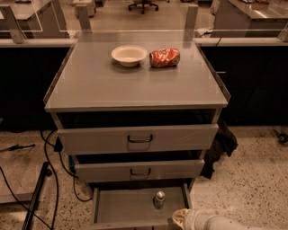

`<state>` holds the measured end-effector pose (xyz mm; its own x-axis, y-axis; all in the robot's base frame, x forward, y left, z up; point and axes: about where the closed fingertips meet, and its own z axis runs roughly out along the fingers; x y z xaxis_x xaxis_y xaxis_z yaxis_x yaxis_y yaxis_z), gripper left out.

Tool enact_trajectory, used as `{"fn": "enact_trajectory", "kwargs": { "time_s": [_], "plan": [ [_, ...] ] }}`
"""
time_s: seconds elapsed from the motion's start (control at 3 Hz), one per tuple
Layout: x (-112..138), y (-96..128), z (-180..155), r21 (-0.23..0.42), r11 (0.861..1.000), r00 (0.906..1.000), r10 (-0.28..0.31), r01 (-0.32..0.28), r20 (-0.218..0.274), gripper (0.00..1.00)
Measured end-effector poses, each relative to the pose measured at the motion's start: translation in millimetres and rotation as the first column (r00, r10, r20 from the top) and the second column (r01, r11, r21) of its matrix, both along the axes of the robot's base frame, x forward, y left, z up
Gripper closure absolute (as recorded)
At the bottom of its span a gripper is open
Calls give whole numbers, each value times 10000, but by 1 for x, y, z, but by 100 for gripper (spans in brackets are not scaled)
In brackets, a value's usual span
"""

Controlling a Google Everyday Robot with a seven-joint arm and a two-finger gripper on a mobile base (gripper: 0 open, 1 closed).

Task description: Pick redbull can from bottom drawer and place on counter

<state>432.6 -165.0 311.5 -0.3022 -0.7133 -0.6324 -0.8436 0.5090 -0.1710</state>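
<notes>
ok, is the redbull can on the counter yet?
No, the redbull can stands in the open bottom drawer, with the gripper near the drawer's front corner.

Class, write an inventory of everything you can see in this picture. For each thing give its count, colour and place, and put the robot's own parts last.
counter: one, grey, top of the drawer cabinet
bowl: one, off-white, on the counter towards the back
crushed can: one, orange-red, lying on the counter just right of the bowl
upper drawers: two, grey with dark handles, both slightly open
bottom drawer: one, grey, pulled out furthest
redbull can: one, silvery, upright in the bottom drawer, right of centre
cables: several, black, on the floor left of the cabinet
office chair: one, dark, far background
arm: one, pale, bottom right edge of the view
gripper: one, pale, by the bottom drawer's front right corner
</notes>
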Motion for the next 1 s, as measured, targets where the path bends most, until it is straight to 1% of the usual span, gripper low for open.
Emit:
{"fn": "enact_trajectory", "kwargs": {
  "time_s": [0.33, 0.67, 1.0],
  "plan": [
    [24, 5, -7, -160, 9995, 9990, 273, -268, 343, 100],
    [46, 4, -12, -263, 9989, 9981, 400, -388, 477, 93],
    [63, 1, -18, -279, 9988, 9982, 407, -394, 449, 74]
  ]
}}
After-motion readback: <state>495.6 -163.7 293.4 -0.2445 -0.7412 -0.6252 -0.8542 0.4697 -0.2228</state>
